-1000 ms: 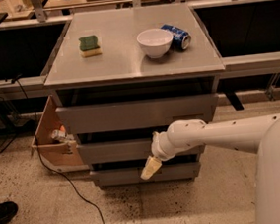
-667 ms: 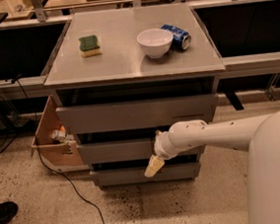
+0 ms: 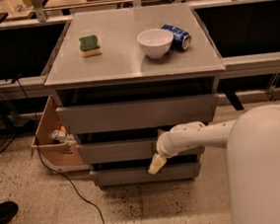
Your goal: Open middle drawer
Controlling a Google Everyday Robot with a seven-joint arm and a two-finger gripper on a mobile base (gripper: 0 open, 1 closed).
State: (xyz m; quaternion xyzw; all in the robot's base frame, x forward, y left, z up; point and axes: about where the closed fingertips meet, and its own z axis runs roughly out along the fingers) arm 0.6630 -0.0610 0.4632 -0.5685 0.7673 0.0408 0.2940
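nearest to us is the robot's white body [image 3: 269, 171], to the right of the gripper, and its white arm [image 3: 201, 134] reaches left from it. the gripper [image 3: 156, 163] ends in a cream tip pointing down and to the left, in front of the dark gap between two grey drawer fronts. we cannot tell whether it is apart or together, nor whether it touches a front.

the middle drawer [image 3: 116, 151] lies just above and left of the gripper, its plain front partly hidden by the arm. the bottom drawer [image 3: 146, 174] is just below the gripper, and the top drawer [image 3: 135, 114] is higher up.

left of the gripper a black cable [image 3: 68, 185] runs over the speckled floor, and a dark shoe [image 3: 3, 214] sits far left. a cardboard box [image 3: 48, 137] stands up and left, beside the drawers.

well above, on the desk [image 3: 125, 66], a white bowl [image 3: 155, 42] sits almost straight up from the gripper. a blue can [image 3: 177, 35] lies just right of the bowl, and a green sponge [image 3: 89, 45] lies up and left.
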